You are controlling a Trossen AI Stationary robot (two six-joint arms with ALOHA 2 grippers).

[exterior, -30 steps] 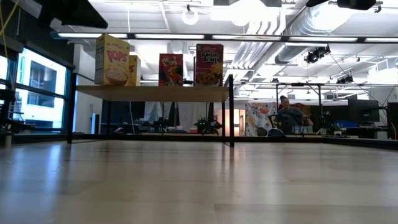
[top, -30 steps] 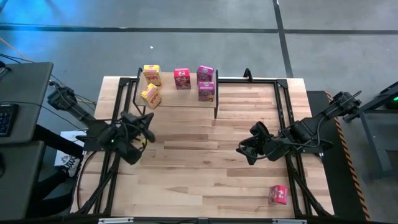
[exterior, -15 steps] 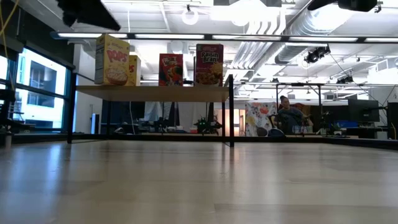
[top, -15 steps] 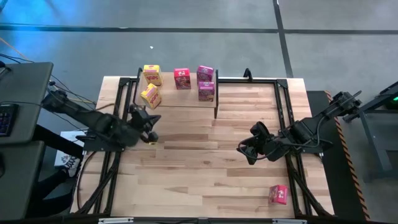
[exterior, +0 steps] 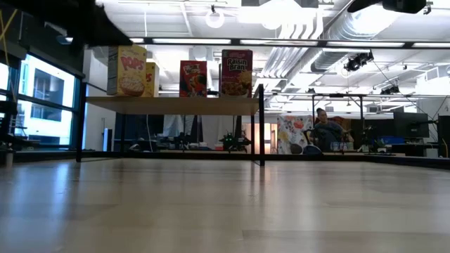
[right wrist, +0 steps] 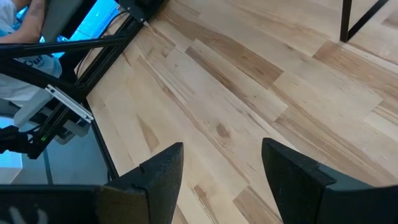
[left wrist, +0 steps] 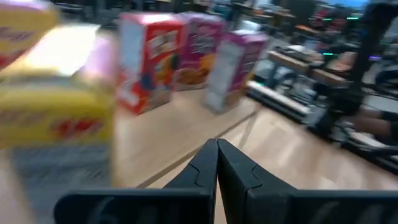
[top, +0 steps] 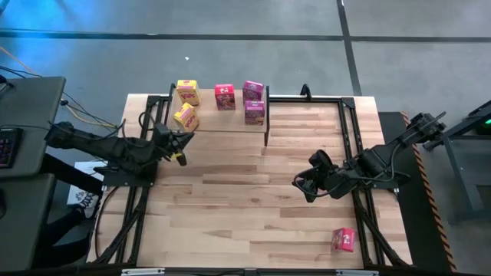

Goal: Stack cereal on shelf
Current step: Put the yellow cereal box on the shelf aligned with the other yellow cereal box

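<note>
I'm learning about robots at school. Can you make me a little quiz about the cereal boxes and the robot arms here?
1. True or false: five cereal boxes stand on the shelf.
2. Where is the cereal box that is not on the shelf? A) near the table's front right corner B) under the shelf C) in the right end effector
3. Fill in: the left end effector, beside the shelf, has its fingers ____.

Key
1. True: two yellow boxes and one red-pink and two purple ones.
2. A: the pink box lies there alone.
3. shut, holding nothing.
</note>
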